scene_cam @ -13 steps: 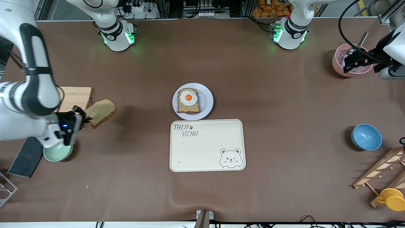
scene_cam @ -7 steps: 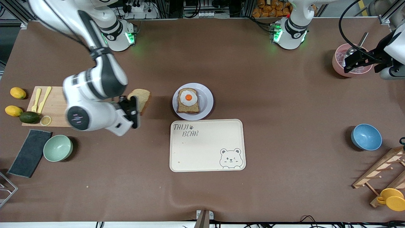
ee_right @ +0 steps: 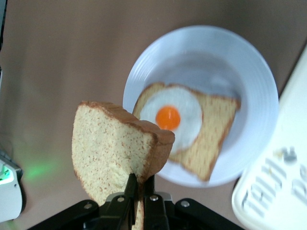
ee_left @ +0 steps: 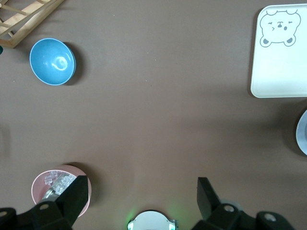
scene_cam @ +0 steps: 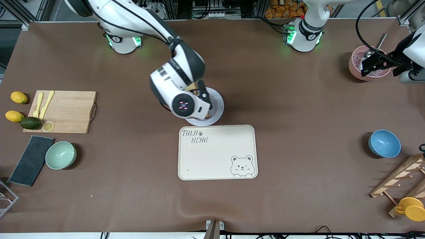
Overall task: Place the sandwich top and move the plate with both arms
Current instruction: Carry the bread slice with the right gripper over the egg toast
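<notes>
The plain slice of light-brown wholemeal bread [ee_right: 117, 151], the sandwich top, has a speckled, porous crumb, a darker brown crust along its edges and one rounded end. It stands tilted on edge, up in the air, and the right gripper [ee_right: 139, 191] pinches its lower edge with the black fingers pressed tight against the crumb. In the front view only a small brown corner of this slice [scene_cam: 191, 87] shows past the right arm's white wrist, and the right gripper [scene_cam: 203, 97] hangs over the small round pale lavender-white plate [scene_cam: 217, 103].

In the right wrist view the plate [ee_right: 249, 86] lies below the held slice, with fine concentric ridges near its rim. On it lies a second slice of brown bread bearing a fried egg [ee_right: 189, 127], the white round and glossy, the yolk bright orange. The held slice overlaps the plate's edge and a corner of the egg slice, above them and apart from them.

The plate sits mid-table, just beside the cream rectangular tray with a bear drawing [scene_cam: 217, 152], which lies nearer to the front camera.

The left arm waits at its own end of the table; the left gripper [scene_cam: 373, 63] hangs spread wide and empty over the pink bowl [scene_cam: 357, 68], its black fingers [ee_left: 76, 196] well apart.
</notes>
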Tool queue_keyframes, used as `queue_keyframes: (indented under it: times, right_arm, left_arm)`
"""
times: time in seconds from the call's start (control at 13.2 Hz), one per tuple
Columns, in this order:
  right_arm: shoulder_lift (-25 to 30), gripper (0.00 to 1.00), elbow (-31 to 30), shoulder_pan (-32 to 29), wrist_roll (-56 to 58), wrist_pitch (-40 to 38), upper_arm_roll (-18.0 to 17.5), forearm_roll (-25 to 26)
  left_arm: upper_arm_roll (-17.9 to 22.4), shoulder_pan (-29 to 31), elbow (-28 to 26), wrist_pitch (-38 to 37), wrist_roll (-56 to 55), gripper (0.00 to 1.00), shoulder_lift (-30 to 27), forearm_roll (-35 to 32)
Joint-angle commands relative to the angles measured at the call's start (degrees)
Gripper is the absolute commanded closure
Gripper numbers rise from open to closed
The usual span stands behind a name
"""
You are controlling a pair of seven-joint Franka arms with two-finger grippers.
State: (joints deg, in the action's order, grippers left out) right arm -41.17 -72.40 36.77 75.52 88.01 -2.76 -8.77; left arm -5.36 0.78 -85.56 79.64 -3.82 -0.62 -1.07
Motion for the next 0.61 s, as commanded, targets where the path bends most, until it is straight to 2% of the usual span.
queue_keyframes:
  times: [0.0, 0.3, 0.53]
  right_arm:
    - [-5.75, 1.00, 7.87, 0.84, -1.17, -2.41, 0.74, -0.29]
    - [-7.61, 1.00, 8.33, -1.17, -3.97, -1.53, 0.83, -0.37]
    - [-8.23, 1.00, 8.33, -1.71, -8.19, -0.65, 0.91, -2.75]
  left_arm:
    - [-0.09, 0.27, 0.39, -0.63, 0.21, 0.00, -0.09, 0.28]
    - [-0.08, 0.27, 0.39, -0.54, 0.21, 0.00, -0.09, 0.28]
    - [-0.08, 0.19, 0.39, -0.54, 0.21, 0.00, 0.00, 0.28]
